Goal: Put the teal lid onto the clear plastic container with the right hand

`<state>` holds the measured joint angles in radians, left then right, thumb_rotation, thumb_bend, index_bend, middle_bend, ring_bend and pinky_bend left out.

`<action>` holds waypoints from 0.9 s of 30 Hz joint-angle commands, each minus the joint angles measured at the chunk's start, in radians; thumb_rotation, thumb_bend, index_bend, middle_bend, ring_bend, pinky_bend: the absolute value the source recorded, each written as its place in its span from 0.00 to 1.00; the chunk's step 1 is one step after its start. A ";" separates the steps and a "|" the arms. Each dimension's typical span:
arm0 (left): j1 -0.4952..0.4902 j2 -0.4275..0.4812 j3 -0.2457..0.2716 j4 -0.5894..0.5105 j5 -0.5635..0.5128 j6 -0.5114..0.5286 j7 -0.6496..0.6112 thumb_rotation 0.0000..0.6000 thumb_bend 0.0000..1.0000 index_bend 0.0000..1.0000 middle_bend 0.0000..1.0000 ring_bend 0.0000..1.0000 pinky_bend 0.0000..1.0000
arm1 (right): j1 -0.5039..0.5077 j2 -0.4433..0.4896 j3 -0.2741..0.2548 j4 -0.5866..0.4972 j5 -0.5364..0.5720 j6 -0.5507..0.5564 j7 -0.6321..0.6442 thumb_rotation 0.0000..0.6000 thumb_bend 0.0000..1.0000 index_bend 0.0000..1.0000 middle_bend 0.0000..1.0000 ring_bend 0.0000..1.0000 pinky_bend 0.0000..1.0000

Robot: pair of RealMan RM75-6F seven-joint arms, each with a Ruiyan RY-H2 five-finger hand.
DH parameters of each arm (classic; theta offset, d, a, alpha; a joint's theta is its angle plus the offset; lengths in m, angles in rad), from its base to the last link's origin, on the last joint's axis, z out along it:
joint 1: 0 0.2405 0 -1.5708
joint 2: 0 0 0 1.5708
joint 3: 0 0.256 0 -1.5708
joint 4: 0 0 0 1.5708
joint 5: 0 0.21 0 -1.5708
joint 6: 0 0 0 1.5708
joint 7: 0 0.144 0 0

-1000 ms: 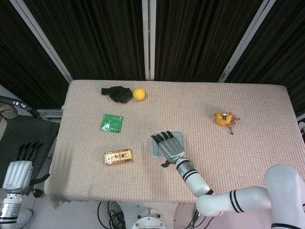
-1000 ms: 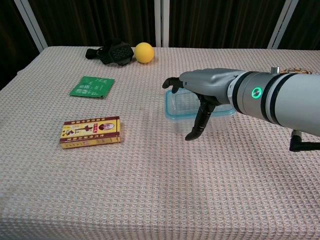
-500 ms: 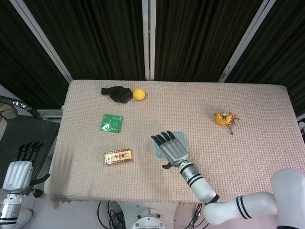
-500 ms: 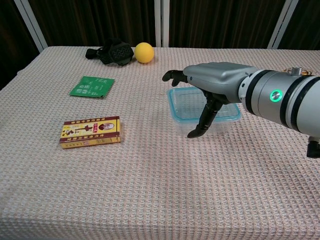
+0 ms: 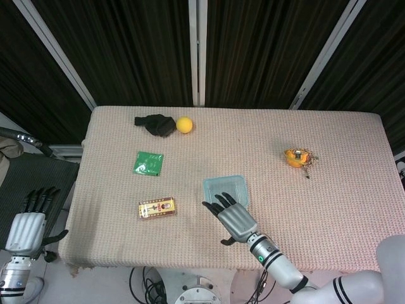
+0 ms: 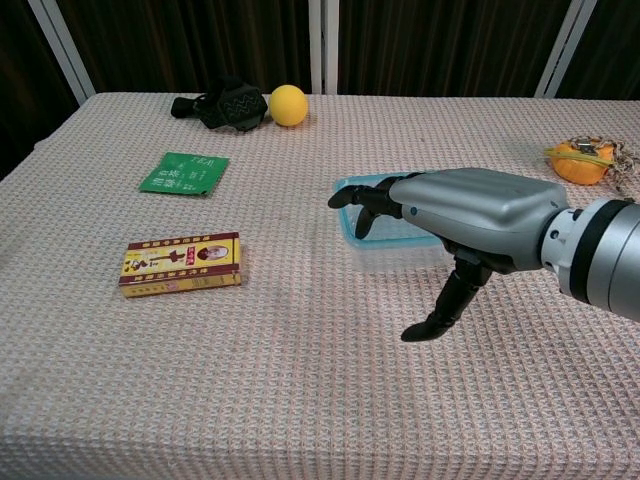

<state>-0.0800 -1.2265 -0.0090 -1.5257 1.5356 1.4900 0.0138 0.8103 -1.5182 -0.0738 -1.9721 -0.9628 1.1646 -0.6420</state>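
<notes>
The clear plastic container [image 5: 224, 189] [image 6: 388, 256] stands near the middle of the table. The teal lid [image 5: 223, 182] [image 6: 343, 201] lies on top of it, showing as a teal rim. My right hand [image 5: 233, 220] [image 6: 465, 215] hovers just on the near side of the container, fingers spread and holding nothing. In the chest view it hides most of the lid. My left hand [image 5: 25, 228] hangs off the table's left edge with its fingers apart and empty; only the head view shows it.
A black cloth [image 5: 155, 124] [image 6: 225, 107] and a yellow ball [image 5: 184, 125] [image 6: 288, 105] lie at the far edge. A green packet [image 5: 148, 163] [image 6: 184, 173] and a red-yellow box [image 5: 157, 208] [image 6: 181, 264] sit left of the container. An orange object [image 5: 296, 156] [image 6: 582, 160] lies far right.
My right hand has drawn back from over the container toward the table's near edge. The lid stays on the container and shows more fully in the head view.
</notes>
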 commanded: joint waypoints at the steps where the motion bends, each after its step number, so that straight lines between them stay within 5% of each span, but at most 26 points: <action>1: 0.001 0.000 0.001 0.000 0.000 0.000 0.000 1.00 0.00 0.10 0.06 0.00 0.00 | -0.003 -0.010 0.005 0.014 0.019 -0.017 -0.010 1.00 0.00 0.00 0.21 0.00 0.00; 16: 0.003 -0.001 0.002 -0.002 -0.003 0.000 0.004 1.00 0.00 0.10 0.06 0.00 0.00 | -0.030 -0.038 0.019 0.070 0.039 -0.061 -0.010 1.00 0.00 0.00 0.22 0.00 0.00; 27: 0.004 0.004 0.002 -0.013 -0.001 0.004 0.014 1.00 0.00 0.10 0.06 0.00 0.00 | -0.100 0.040 0.035 0.044 -0.092 -0.022 0.114 1.00 0.00 0.00 0.17 0.00 0.00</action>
<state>-0.0757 -1.2223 -0.0074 -1.5386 1.5349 1.4941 0.0280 0.7214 -1.4926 -0.0434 -1.9226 -1.0548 1.1359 -0.5378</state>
